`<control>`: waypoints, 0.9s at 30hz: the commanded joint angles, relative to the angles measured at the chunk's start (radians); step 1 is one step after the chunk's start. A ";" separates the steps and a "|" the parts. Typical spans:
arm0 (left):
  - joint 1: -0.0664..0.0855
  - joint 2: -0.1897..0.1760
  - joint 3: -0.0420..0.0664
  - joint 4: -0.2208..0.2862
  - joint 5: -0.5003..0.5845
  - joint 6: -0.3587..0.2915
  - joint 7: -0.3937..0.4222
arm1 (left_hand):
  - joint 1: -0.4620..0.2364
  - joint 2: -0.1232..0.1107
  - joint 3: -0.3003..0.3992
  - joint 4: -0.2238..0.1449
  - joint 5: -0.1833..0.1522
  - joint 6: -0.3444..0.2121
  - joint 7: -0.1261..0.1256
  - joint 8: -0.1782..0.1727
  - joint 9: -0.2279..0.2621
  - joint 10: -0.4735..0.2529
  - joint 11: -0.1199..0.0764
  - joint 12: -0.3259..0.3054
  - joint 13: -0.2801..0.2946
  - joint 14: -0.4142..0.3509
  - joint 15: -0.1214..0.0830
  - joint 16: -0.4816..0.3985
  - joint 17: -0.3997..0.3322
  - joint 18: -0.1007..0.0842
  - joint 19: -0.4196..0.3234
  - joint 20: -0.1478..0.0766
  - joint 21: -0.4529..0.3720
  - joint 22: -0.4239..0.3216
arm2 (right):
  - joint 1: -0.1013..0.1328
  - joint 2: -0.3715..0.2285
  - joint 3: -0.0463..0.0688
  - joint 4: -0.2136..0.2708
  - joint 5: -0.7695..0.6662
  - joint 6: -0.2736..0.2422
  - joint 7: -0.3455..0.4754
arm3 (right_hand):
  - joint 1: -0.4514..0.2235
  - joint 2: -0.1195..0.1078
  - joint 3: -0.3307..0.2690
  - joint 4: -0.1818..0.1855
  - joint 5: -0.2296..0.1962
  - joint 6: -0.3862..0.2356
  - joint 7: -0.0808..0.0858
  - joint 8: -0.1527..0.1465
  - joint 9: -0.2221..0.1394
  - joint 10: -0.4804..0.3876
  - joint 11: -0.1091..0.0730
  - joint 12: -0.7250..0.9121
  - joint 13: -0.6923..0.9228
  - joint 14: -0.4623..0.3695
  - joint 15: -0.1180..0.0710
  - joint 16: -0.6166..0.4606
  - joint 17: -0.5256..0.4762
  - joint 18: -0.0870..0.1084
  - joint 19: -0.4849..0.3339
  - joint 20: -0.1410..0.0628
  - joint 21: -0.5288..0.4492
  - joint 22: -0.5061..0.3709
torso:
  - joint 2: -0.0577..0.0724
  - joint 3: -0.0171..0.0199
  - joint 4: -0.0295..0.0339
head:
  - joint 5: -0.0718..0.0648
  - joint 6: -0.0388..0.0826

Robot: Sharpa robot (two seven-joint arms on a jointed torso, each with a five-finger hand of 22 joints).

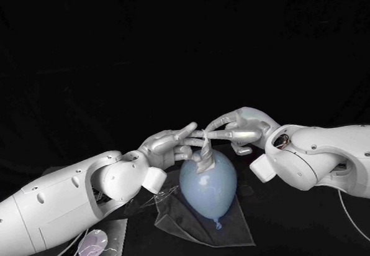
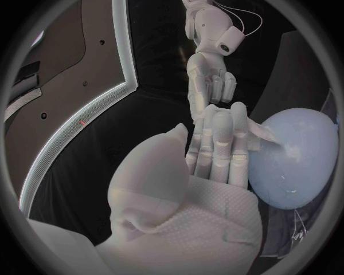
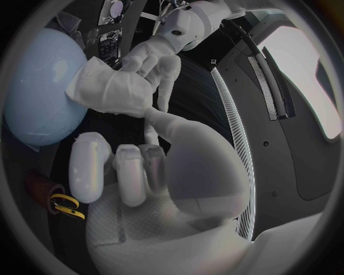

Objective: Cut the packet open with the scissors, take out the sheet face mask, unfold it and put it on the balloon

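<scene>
Worktop: Your black worktop point(image 1: 322, 225) carries the whole scene, and both white arms meet above its middle.

Balloon: A pale blue balloon point(image 1: 208, 185) point(image 2: 297, 160) point(image 3: 36, 86) lies on its side at the centre, directly under the two hands, with its knotted end toward the robot.

Film: A crumpled grey film point(image 1: 183, 225) is spread under the balloon and reaches out past it toward the robot.

Tray: A grey tray point(image 1: 116, 233) sits near the film on the robot's left and holds a rounded lilac item point(image 1: 92, 243) — you cannot tell from here what it is.

Left hand: Your left hand point(image 1: 167, 145) point(image 2: 215, 149) is open at the sheet mask, its fingers stretched toward the right hand and beside the mask's upper edge.

Right hand: Your right hand point(image 1: 239, 128) point(image 3: 143, 166) meets it fingertip to fingertip and pinches the same mask from the opposite side. In the right wrist view its other fingers are curled in.

Sheet mask: The white sheet mask point(image 1: 206, 154) point(image 3: 111, 91) hangs bunched and partly folded between the two hands — its lower end touches the balloon's rounded far end.

Scissors: The scissors point(image 3: 66, 205) show yellow handles in the right wrist view, standing in a brown cup apart from both hands.
</scene>
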 commanded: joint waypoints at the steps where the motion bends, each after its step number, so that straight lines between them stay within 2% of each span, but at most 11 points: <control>1: 0.003 0.003 0.004 0.005 0.021 0.010 0.048 | 0.036 -0.006 0.010 -0.011 0.002 0.009 -0.008 0.008 0.002 -0.001 -0.005 0.009 0.001 -0.004 -0.007 0.004 -0.003 0.011 -0.007 -0.004 0.005 0.002 | -0.003 0.003 -0.002 -0.003 -0.019 0.008 -0.018 | -0.003 0.010 0.006 0.000 0.003 0.009 0.000 0.003 0.107 0.108 -0.006 0.003 0.263 0.127 -0.025 0.005 0.263 0.019 -0.002 -0.008 -0.005 0.189 | 0.000 -0.0004 0.0002 | 0.001 -0.001; 13: 0.003 0.004 0.004 0.013 -0.005 0.004 0.039 | 0.133 -0.074 0.017 -0.050 0.002 0.030 -0.013 0.028 0.008 0.015 -0.013 0.012 -0.009 -0.003 -0.015 0.008 -0.014 0.011 -0.007 -0.012 0.016 0.010 | -0.009 0.013 -0.002 -0.011 -0.028 0.006 -0.032 | -0.004 0.010 0.008 -0.001 0.003 0.008 0.000 0.004 0.110 0.108 -0.006 0.003 0.263 0.127 -0.025 0.005 0.263 0.019 -0.002 -0.008 -0.006 0.188 | 0.000 -0.0002 -0.0002 | -0.002 -0.003; 27: 0.003 -0.003 0.004 0.006 -0.033 -0.085 0.017 | 0.172 -0.085 0.035 -0.062 0.002 0.030 0.003 0.027 0.004 0.013 -0.004 0.000 -0.024 0.008 -0.010 0.008 -0.022 0.010 -0.003 -0.016 0.030 0.018 | -0.010 0.002 -0.002 -0.007 -0.033 0.000 -0.029 | -0.005 0.010 0.009 -0.003 0.003 0.007 0.000 0.006 0.112 0.108 -0.006 0.003 0.263 0.127 -0.025 0.005 0.263 0.019 -0.002 -0.008 -0.005 0.189 | 0.000 0.0006 -0.0004 | -0.007 -0.002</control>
